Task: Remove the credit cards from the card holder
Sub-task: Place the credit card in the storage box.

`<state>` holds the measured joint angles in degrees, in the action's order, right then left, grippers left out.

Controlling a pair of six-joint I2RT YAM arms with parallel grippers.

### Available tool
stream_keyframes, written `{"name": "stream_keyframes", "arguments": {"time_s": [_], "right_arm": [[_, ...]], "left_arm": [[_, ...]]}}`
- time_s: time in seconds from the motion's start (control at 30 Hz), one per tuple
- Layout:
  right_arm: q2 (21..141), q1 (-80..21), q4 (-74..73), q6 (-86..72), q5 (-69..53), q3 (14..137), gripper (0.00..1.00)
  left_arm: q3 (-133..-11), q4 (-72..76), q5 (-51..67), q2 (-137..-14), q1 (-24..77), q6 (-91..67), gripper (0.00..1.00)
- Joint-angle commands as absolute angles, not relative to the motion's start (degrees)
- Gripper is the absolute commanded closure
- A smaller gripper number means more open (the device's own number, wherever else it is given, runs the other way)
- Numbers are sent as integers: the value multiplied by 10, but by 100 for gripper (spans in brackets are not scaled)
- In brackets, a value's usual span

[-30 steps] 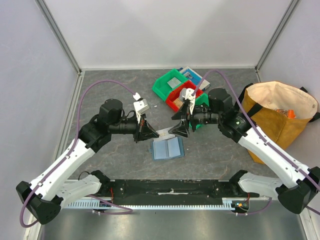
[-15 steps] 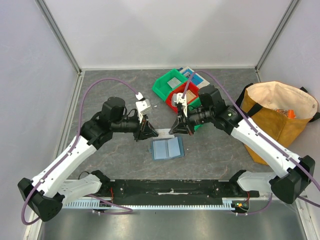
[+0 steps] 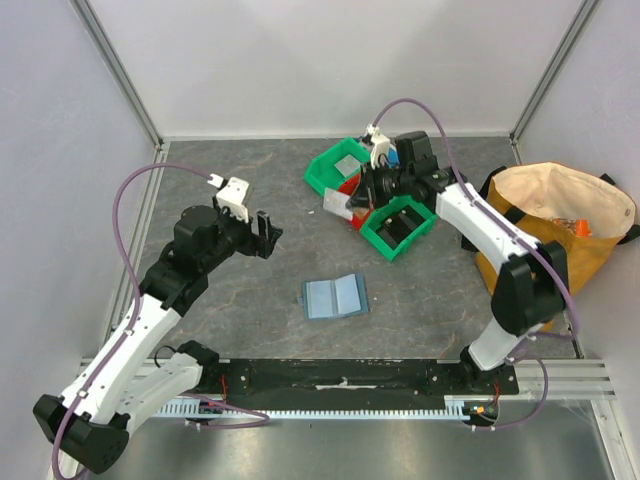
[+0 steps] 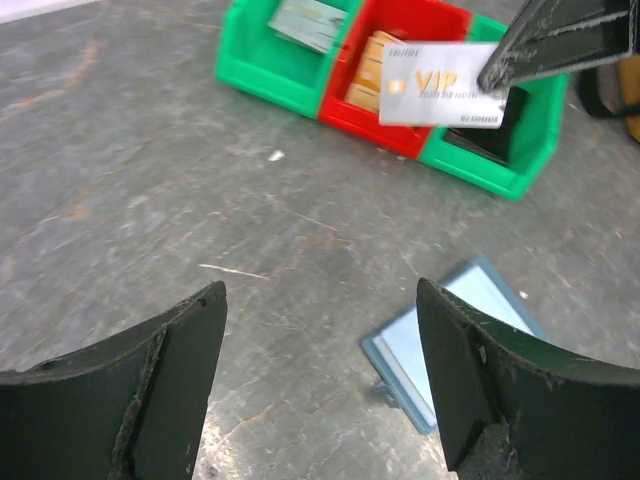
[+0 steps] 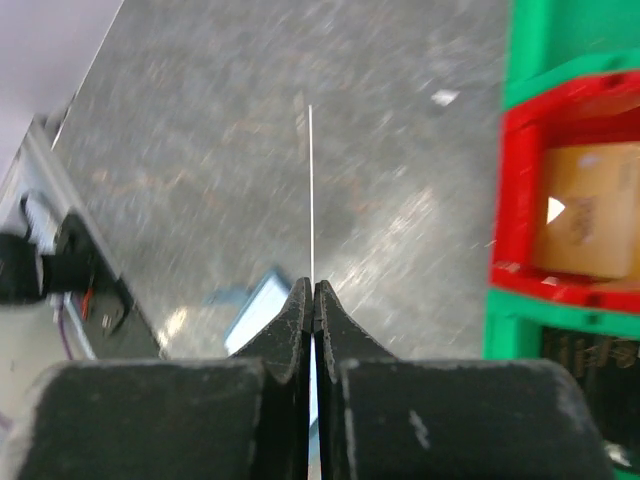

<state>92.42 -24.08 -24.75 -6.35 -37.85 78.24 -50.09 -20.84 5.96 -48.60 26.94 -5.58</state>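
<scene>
Right gripper (image 5: 313,292) is clenched tight on 1 card (image 4: 441,85), pinching it near 1 corner. The left wrist camera sees its pale face with the gold VIP lettering. From its own wrist camera that card is only a thin line, edge-on between the pressed fingers. Left gripper (image 4: 320,290) is released, jaws spread wide, nothing between them.

Now the count. 2 grippers, 1 busy and 1 free. 1 holder (image 3: 335,296), slate-blue, lying open and flat on the table (image 3: 220,300) with its inside facing up. 3 bins in a row: a far green bin (image 4: 270,80), a red bin (image 4: 370,120) and a near green bin (image 4: 480,165). 3 cards in sight: the held 1, a tan card (image 5: 590,210) lying in the red bin, and a grey card (image 4: 305,22) in the far green bin. Something dark sits in the near green bin; I cannot tell what.

The held card is up off the table, right by the bins, close to the red 1. The holder lies well apart from the right gripper, back toward the arm bases. It is closer to the left gripper, just ahead of its open jaws and off toward the right finger, but not touching it.
</scene>
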Motion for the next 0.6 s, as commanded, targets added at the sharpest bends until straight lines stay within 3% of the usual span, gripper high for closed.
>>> {"name": "stream_keyframes", "arguments": {"time_s": [0.0, 0.23, 0.57], "right_arm": [[1013, -211, -202, -151, -280, 901, 100], [1208, -186, -206, -188, -201, 1097, 100], [1408, -174, -206, -201, -214, 1283, 100]], "left_arm": [[-479, -159, -59, -461, 258, -88, 18], [-475, -169, -122, -460, 257, -84, 17], [-468, -163, -130, -454, 256, -83, 18]]}}
